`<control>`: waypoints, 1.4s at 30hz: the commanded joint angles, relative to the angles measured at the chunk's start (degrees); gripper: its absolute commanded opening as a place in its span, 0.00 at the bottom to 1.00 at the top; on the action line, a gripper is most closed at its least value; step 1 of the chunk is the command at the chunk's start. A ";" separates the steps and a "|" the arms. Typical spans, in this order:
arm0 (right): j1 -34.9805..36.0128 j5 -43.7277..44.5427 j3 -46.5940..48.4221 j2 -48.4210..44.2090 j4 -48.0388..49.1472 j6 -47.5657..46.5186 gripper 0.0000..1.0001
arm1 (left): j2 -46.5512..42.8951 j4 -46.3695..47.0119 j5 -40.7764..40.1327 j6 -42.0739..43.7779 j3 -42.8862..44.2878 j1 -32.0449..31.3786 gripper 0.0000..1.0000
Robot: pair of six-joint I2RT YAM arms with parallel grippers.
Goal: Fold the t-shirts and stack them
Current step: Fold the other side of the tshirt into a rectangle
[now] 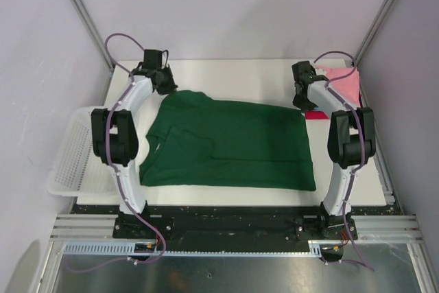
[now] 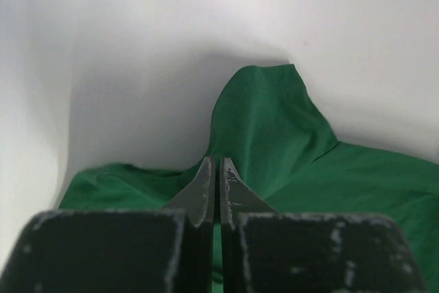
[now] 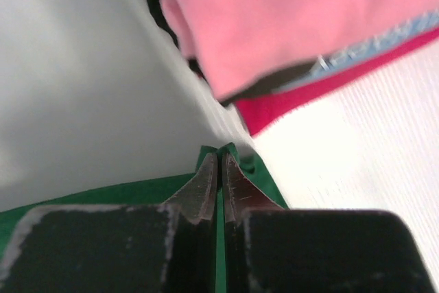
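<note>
A dark green t-shirt point(image 1: 233, 145) lies spread flat on the white table point(image 1: 260, 73), collar toward the left. My left gripper point(image 1: 167, 86) is at its far left corner, and in the left wrist view the gripper point(image 2: 219, 161) is shut on a raised peak of the green cloth point(image 2: 274, 121). My right gripper point(image 1: 302, 101) is at the far right corner, and in the right wrist view the gripper point(image 3: 219, 154) is shut on the tip of the green cloth point(image 3: 137, 193). A folded pink shirt point(image 3: 288, 18) lies on a red one point(image 3: 302, 101) just beyond the right gripper.
A white mesh basket point(image 1: 68, 162) hangs off the table's left edge beside the left arm. The pink shirt point(image 1: 339, 77) and red shirt point(image 1: 317, 115) occupy the back right corner, close to the right arm. White walls enclose the table on three sides.
</note>
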 commanded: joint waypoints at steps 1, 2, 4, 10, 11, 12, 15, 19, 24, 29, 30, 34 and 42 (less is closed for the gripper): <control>0.33 2.17 -6.38 -8.36 1.23 1.76 0.00 | -10.77 1.04 -0.36 -1.50 -8.21 -0.67 0.00; 0.46 2.14 -7.94 -10.20 1.30 1.96 0.00 | -12.93 1.15 -0.48 -1.90 -10.63 -0.73 0.00; 0.67 2.10 -11.42 -13.16 1.40 2.27 0.00 | -17.29 1.32 -1.12 -2.66 -15.89 -0.95 0.00; 1.35 -0.60 -23.64 -24.20 3.00 3.92 0.00 | -31.01 1.51 -3.46 -6.45 -32.55 -1.10 0.00; 1.36 -1.22 -25.93 -25.68 3.46 4.23 0.00 | -32.84 1.61 -3.66 -7.15 -35.28 -1.07 0.00; 1.41 -1.79 -28.04 -27.03 3.95 4.52 0.00 | -34.60 1.74 -3.84 -7.76 -37.70 -1.06 0.00; 1.23 -3.57 -34.78 -30.01 5.70 5.35 0.00 | -38.66 2.13 -4.20 -9.01 -42.78 -1.09 0.00; 1.13 -5.07 -40.14 -31.52 7.61 5.93 0.00 | -40.51 2.60 -3.65 -9.17 -45.96 -1.06 0.00; 0.95 -5.76 -41.53 -32.90 8.11 5.82 0.00 | -42.37 2.71 -4.43 -8.79 -46.96 -1.10 0.00; 0.13 -6.84 -41.45 -34.61 8.33 5.41 0.00 | -44.80 2.59 -4.72 -8.39 -47.01 -1.03 0.00; 0.01 -6.93 -41.43 -34.92 8.15 5.37 0.00 | -45.37 2.58 -4.72 -8.42 -47.17 -1.04 0.00; -0.30 -6.76 -41.41 -36.80 6.88 5.23 0.00 | -47.87 2.58 -4.69 -8.72 -48.23 -1.01 0.00; -0.23 -6.63 -42.92 -38.47 4.92 5.51 0.00 | -51.33 2.58 -4.65 -9.99 -52.64 -0.99 0.00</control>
